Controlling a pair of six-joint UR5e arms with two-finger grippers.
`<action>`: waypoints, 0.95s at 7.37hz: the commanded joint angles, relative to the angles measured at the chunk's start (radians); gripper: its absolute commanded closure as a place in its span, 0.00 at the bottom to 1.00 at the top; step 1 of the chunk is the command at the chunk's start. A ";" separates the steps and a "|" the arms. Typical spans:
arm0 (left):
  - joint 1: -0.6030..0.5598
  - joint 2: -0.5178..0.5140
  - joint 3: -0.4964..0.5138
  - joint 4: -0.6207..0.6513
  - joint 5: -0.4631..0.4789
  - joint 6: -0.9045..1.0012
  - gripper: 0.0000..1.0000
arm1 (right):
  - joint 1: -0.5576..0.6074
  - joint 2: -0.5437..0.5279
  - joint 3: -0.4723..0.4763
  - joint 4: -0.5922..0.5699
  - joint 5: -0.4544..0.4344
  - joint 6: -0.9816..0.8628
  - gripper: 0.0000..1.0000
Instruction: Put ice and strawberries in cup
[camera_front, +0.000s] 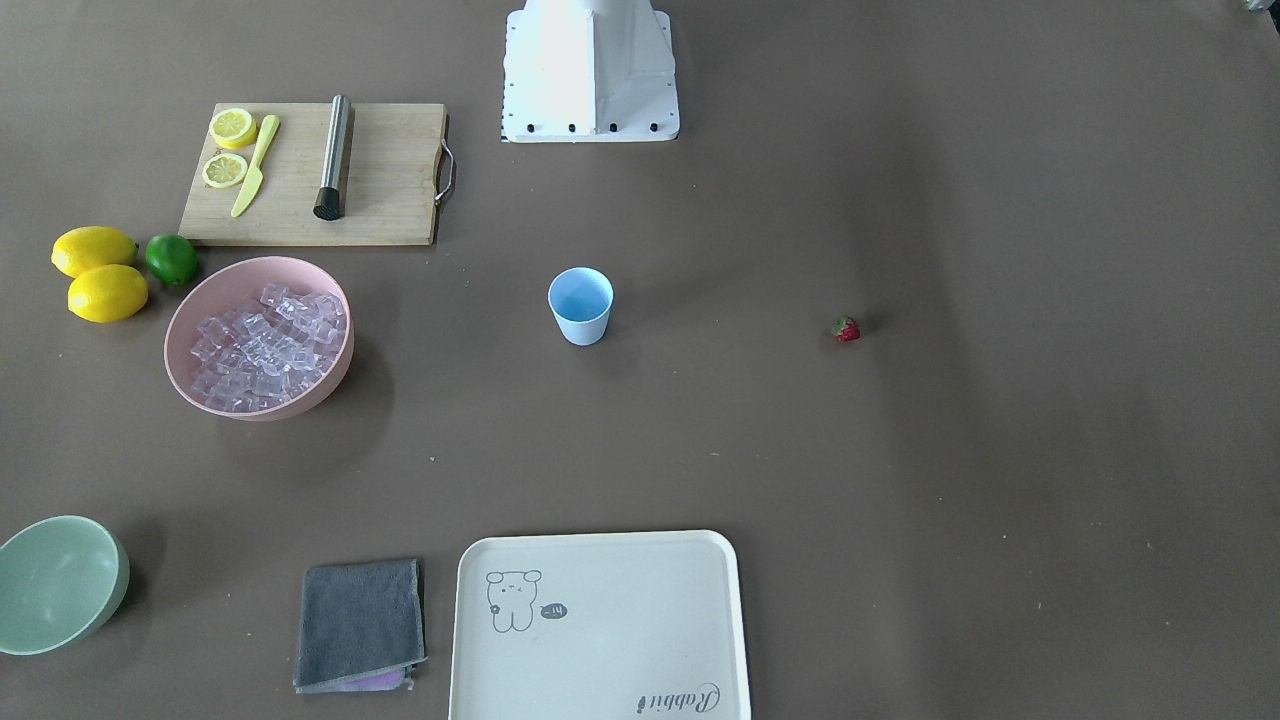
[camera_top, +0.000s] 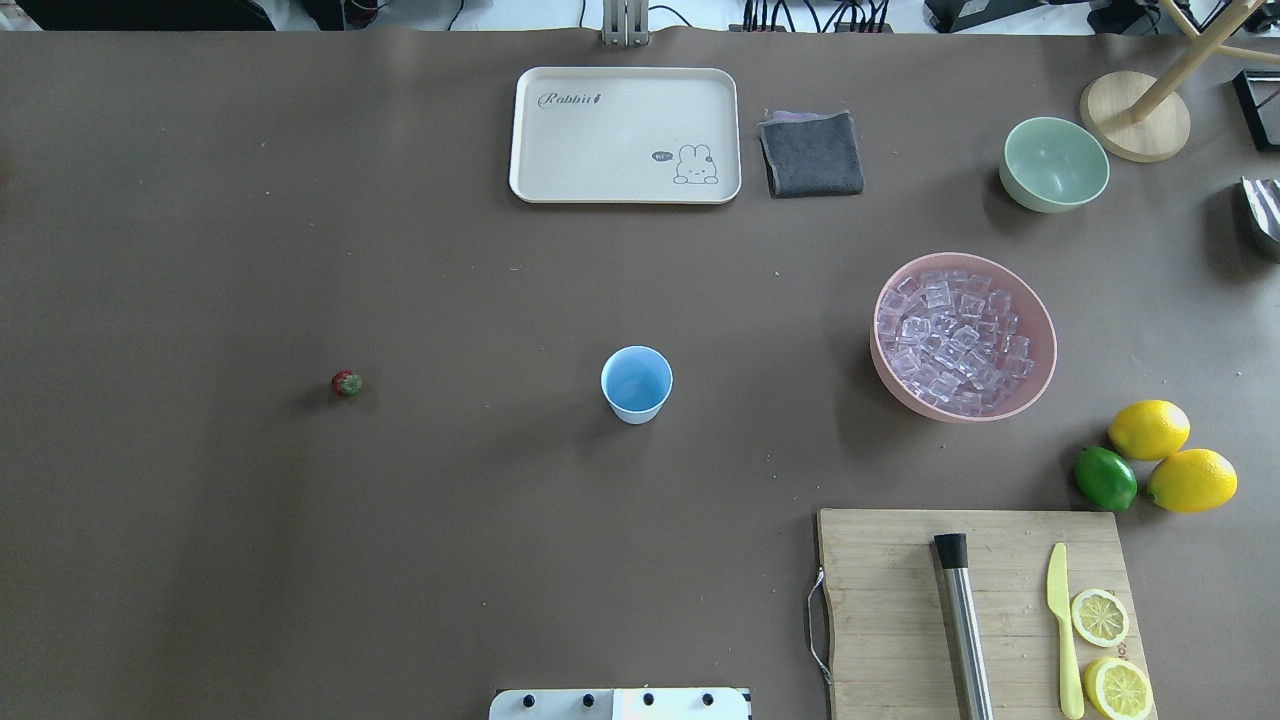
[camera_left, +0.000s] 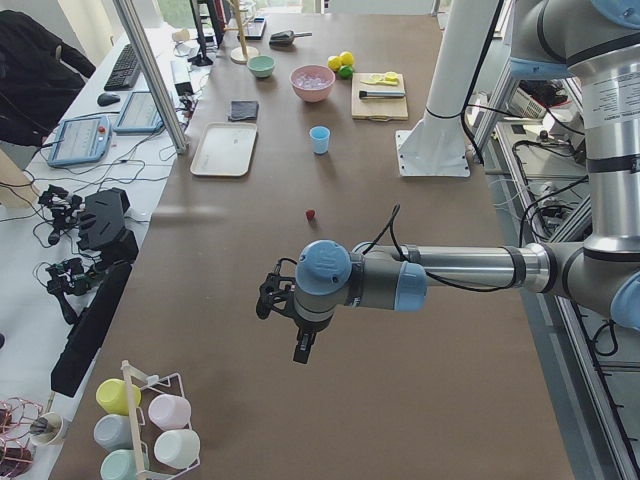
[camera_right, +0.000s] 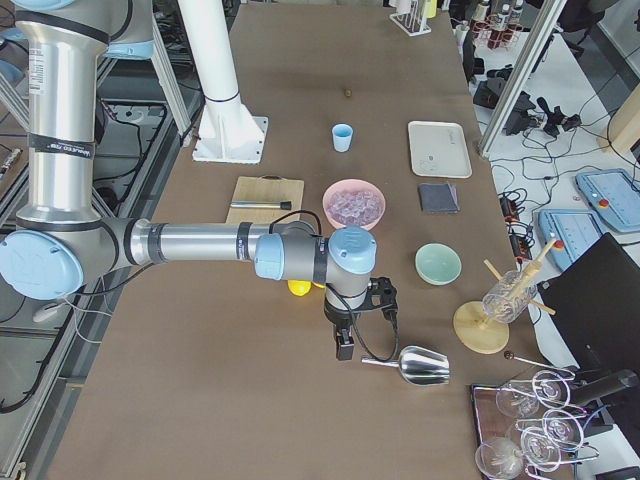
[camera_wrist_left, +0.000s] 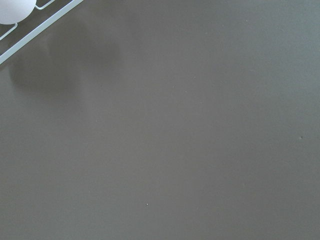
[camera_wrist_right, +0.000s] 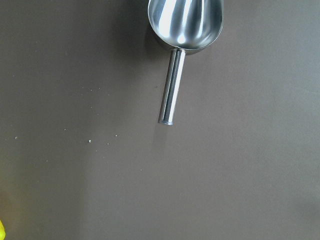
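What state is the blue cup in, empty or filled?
Empty: the cup stands upright, its bottom bare; the ice is in the pink bowl.

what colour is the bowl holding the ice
Pink. The bowl with the ice shows best in the overhead exterior view.

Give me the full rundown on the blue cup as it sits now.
The cup is a small light blue tumbler, plastic by its look, plain, tapered, no handle. It stands upright, mouth up, and looks empty. It sits on the brown table near the middle, between the strawberry and the pink bowl of ice, touching neither.
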 joint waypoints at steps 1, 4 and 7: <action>-0.001 -0.007 0.003 0.003 -0.002 -0.008 0.02 | 0.000 -0.004 0.001 0.000 0.000 0.000 0.00; -0.001 -0.013 0.009 0.000 0.002 -0.006 0.02 | 0.000 -0.007 0.003 0.000 0.000 0.000 0.00; -0.004 -0.002 0.002 -0.002 -0.005 -0.002 0.02 | 0.000 -0.007 0.006 0.002 0.000 0.002 0.00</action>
